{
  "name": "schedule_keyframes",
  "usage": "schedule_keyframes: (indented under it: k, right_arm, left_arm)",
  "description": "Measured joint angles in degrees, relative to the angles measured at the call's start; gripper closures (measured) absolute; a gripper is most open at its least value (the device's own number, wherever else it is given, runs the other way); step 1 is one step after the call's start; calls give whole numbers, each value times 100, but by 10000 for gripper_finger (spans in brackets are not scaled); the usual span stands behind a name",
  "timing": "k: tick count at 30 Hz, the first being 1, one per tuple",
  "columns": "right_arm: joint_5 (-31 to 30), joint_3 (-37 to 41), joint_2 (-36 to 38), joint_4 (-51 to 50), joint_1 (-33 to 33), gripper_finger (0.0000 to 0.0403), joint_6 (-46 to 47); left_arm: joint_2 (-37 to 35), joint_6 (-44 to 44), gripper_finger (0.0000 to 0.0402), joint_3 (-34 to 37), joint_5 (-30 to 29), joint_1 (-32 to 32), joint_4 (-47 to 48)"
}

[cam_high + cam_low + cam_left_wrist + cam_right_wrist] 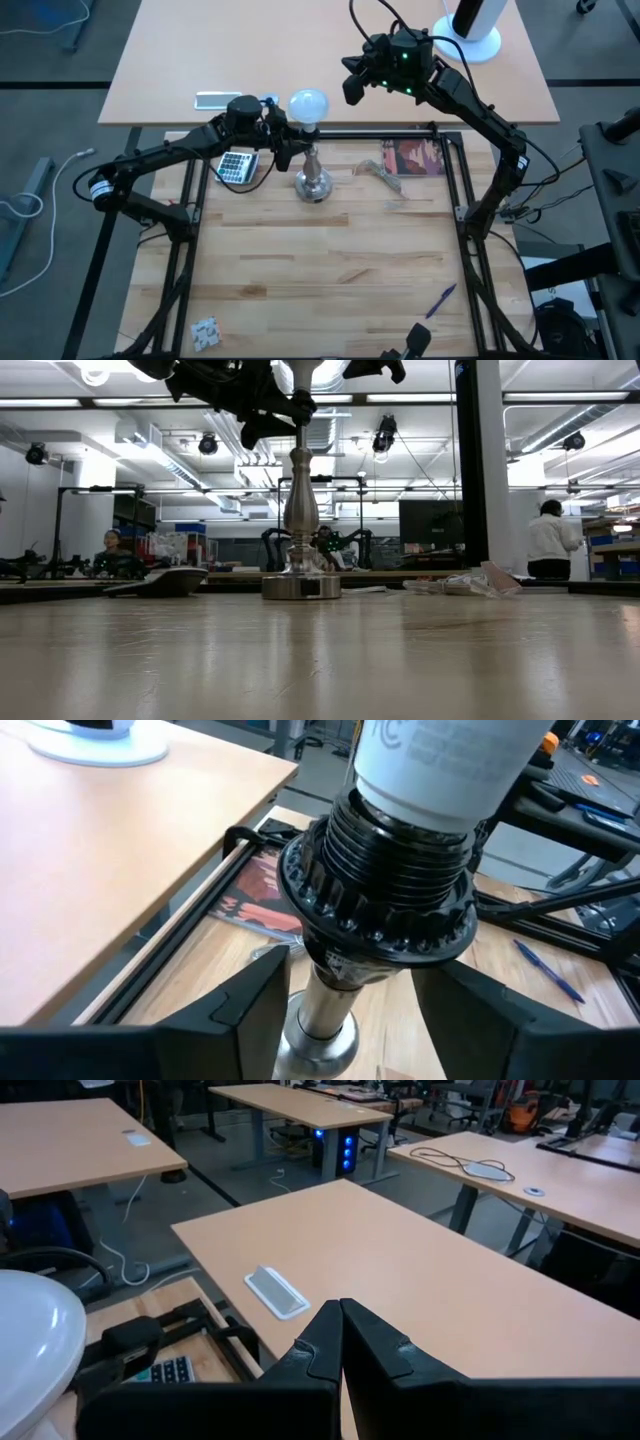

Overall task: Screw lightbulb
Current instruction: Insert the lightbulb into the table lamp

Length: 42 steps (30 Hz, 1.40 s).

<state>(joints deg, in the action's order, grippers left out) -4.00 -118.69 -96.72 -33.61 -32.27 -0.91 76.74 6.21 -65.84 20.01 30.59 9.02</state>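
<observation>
The white lightbulb (pixel 308 104) sits upright with its base in the black ribbed socket (pixel 385 890) on top of the silver stand (pixel 313 183), which rests on its round foot on the wooden table. My left gripper (pixel 360 1010) comes in from the table's left. It is open, with one finger on each side of the stand's stem just below the socket, and a gap shows on both sides. My right gripper (pixel 352 85) hangs shut, high above the far part of the table and to the bulb's right. The bulb's rim (pixel 30 1350) shows in the right wrist view.
A calculator (pixel 236 166) lies left of the stand. A red booklet (pixel 412 157) and a clear wrapper (pixel 385 178) lie to its right. A purple pen (pixel 441 299) lies near the front right. A white cylinder on a round base (pixel 474 25) stands on the far desk. Black frame rails (pixel 450 190) edge the table.
</observation>
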Motion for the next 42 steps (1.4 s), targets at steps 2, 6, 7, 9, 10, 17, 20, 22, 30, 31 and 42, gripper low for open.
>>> schedule_keyframes:
  k: [2, 6, 7, 9, 10, 17, 20, 22, 30, 31, 42]
  right_arm:
    - [-3, 0, -1, 0, 0, 403, -32]
    - [-5, 0, 2, 0, 0, 403, -63]
    - [-5, 0, 2, 0, 0, 403, -65]
    - [-6, 0, 2, 0, 0, 403, -71]
    - [-6, 0, 2, 0, 0, 403, -70]
    - [-7, 0, 2, 0, -2, 403, -65]
    - [-10, 0, 2, 1, -2, 403, -65]
    - [-24, 0, 2, 2, -2, 403, -64]
    - [-378, 0, 12, 0, -39, 403, 205]
    - [-377, 0, 27, 0, -55, 403, 237]
    - [-2635, -1013, 181, -2357, -154, 403, 503]
  left_arm:
    - [-2, 6, 191, 0, 2, 0, 3]
    - [-99, 12, 190, -2, 2, 0, 48]
    - [-129, 12, 191, -4, -4, 1, 65]
    - [-188, 15, 194, -4, -149, 4, 197]
    - [-217, 16, 195, -4, -236, 4, 255]
    - [-435, 14, 190, -4, -929, 7, 823]
    - [-497, -58, 181, -4, -1005, 9, 920]
    - [-526, -106, 175, -4, -1008, 10, 961]
    - [-675, -119, 157, -4, -1055, 17, 1084]
    - [-704, -117, 156, -4, -1057, 27, 1130]
    - [-1130, -121, 153, -4, -1927, 68, 1596]
